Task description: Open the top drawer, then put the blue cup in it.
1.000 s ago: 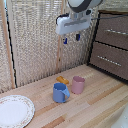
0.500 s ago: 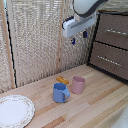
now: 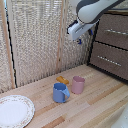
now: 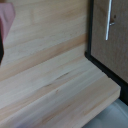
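Exterior view: my gripper [image 3: 80, 40] hangs high above the wooden table [image 3: 100, 102], near the top drawer [image 3: 114, 31] on the exterior view's right, carrying nothing that I can see.
Gripper state: open, the fingers stand apart.
Top drawer: its dark-brown front sits flush with the cabinet, so I judge it not yet opened; the silver bar handle [image 3: 116, 32] runs across it, which is what I would have to hook or pinch.
Lower drawer [image 3: 109, 60]: a like front just under it, also shut; a slip downward would put me on the wrong handle.
Blue cup [image 3: 61, 93]: upright on the table, well apart from the drawers and below my arm, its handle turned toward the exterior view's right.
Pink cup [image 3: 78, 84]: just beside the blue cup, touching or almost so; I cannot tell which. That crowding matters for a later grasp.
Orange thing [image 3: 62, 79]: lies on the table right behind the two cups.
Plate [image 3: 15, 111]: white, at the exterior view's left, clear of my path.
Wrist view: a silver bar handle [image 4: 108, 20] on a dark panel, above pale wood planks; a dark fingertip shows at the left edge.
Step in hand: as I judge it, approaching the drawer handle; the cup waits until the drawer is out.
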Available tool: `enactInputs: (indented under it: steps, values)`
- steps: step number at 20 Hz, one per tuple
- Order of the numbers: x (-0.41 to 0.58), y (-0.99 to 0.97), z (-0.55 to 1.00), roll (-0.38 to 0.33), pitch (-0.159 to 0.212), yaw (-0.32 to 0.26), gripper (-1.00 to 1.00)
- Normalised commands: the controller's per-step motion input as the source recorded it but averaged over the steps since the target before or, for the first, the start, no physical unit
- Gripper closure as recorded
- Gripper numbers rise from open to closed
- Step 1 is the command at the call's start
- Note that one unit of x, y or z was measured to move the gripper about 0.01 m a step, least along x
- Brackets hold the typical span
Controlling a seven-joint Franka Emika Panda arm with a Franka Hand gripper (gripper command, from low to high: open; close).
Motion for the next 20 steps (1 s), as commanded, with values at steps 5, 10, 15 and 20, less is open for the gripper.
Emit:
enactInputs:
  steps: [5,10,15,20]
  values:
    - [-0.015,-0.34,-0.01,-0.375,-0.070,0.089,-1.00]
    - [-0.073,-0.35,0.00,-0.375,-0.029,0.084,-1.00]
    - [-0.095,-0.44,0.00,-0.370,0.033,0.030,-1.00]
    - [-0.001,-0.54,0.00,-0.350,0.111,-0.031,-1.00]
